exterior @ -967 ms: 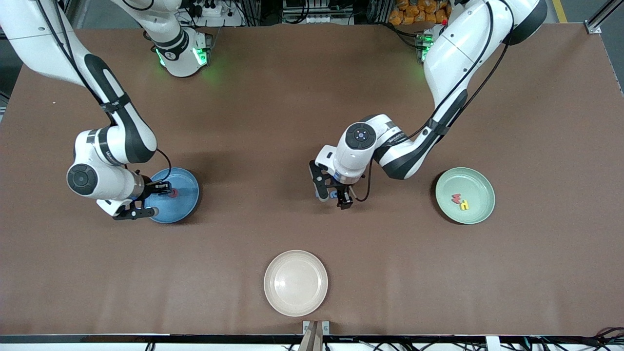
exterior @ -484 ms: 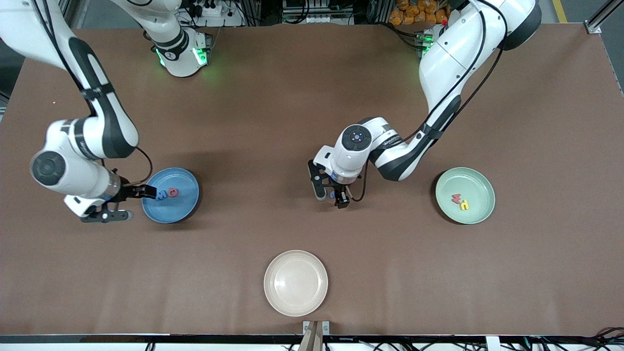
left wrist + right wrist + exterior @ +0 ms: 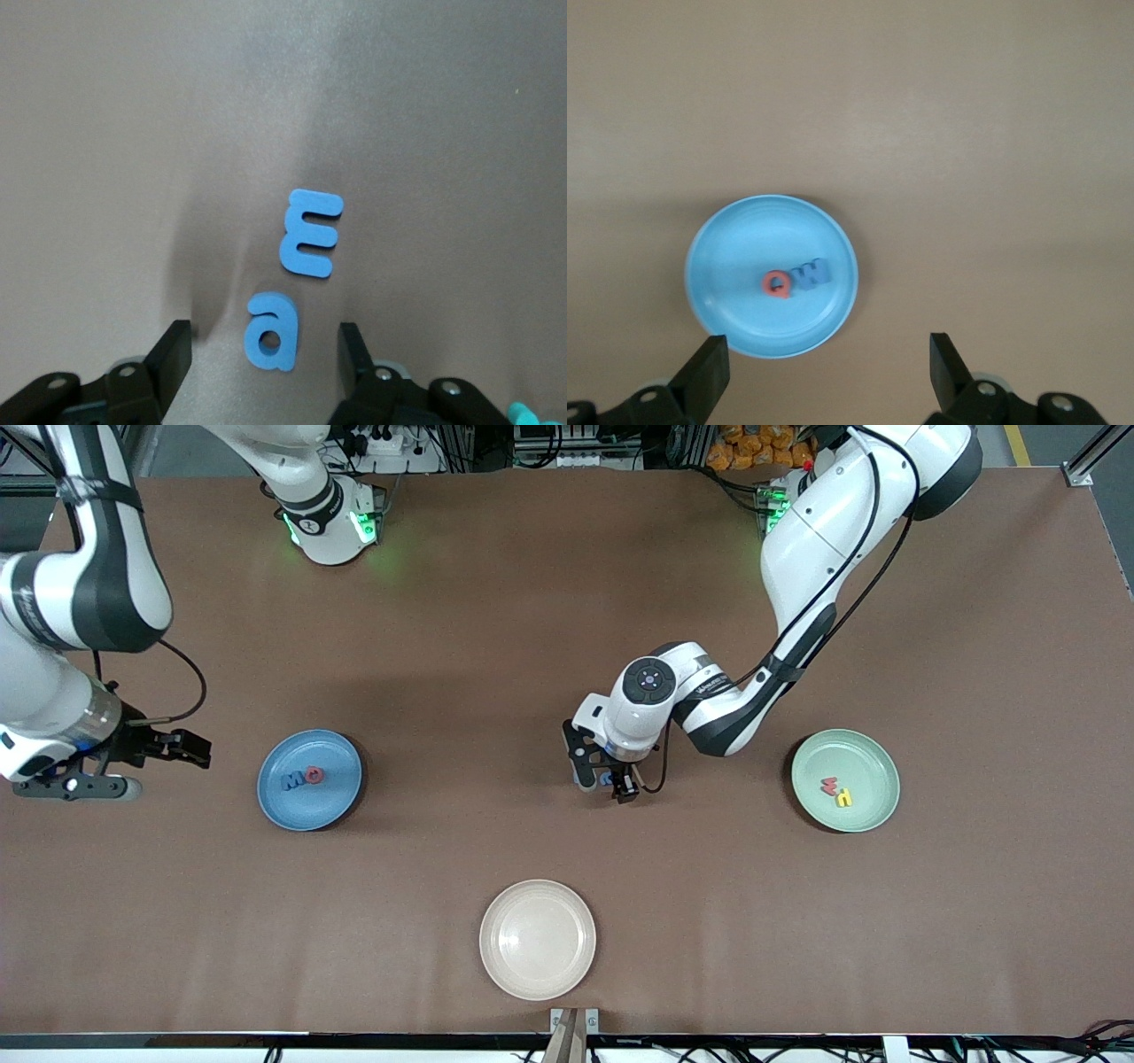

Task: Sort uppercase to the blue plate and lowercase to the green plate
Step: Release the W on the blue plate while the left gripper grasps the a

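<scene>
Now your left pincer (image 3: 266, 341) straddles the rounded blue letter (image 3: 270, 330), open around it; your right pincer (image 3: 142, 766) hangs wide, empty, beside the blue plate (image 3: 341, 802).

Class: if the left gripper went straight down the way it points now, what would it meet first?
Probably the blue rounded letter, which lies on the table between the open fingers of the left gripper; the blue m lies just past it.

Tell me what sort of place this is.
Likely a robotics lab: a brown-covered table with three plates and foam letters, metal framing with cables and power strips along its edge by the arms' bases.
</scene>
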Controlling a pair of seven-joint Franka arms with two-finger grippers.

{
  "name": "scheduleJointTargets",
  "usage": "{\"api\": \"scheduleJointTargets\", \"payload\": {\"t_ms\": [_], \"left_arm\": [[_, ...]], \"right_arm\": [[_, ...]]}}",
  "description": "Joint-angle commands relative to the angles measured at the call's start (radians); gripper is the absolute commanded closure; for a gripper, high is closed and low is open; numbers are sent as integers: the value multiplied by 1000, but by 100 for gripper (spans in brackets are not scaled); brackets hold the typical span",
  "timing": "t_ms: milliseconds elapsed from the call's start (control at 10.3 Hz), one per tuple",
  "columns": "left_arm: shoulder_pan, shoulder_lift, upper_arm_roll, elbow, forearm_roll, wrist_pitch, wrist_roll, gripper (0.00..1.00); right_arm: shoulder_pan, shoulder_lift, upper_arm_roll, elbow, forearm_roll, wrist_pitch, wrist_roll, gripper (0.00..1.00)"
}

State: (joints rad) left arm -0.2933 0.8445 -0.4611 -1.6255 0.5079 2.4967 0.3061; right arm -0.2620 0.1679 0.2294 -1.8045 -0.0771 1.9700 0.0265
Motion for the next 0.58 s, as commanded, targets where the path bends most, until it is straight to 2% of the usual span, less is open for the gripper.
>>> {"api": "scheduleJointTargets", "payload": {"t_ms": [0,193,387,484], "left_arm": [[-9,2,7,-4,49,13,-50,29],[-10,8,7,-4,54,13,-50,43],[-13,11,7,-4,54,13,-50,60],[-14,15,7,-4,52,13,-56,61]], "right_arm": [[16,-33,-27,28,56,-60,-8,0],[13,-38,-27,71,59,-102,-7,4],[13,-51,-30,86,118,-112,-8,36],[15,-71,-38,91,123,-123,-7,47]]}}
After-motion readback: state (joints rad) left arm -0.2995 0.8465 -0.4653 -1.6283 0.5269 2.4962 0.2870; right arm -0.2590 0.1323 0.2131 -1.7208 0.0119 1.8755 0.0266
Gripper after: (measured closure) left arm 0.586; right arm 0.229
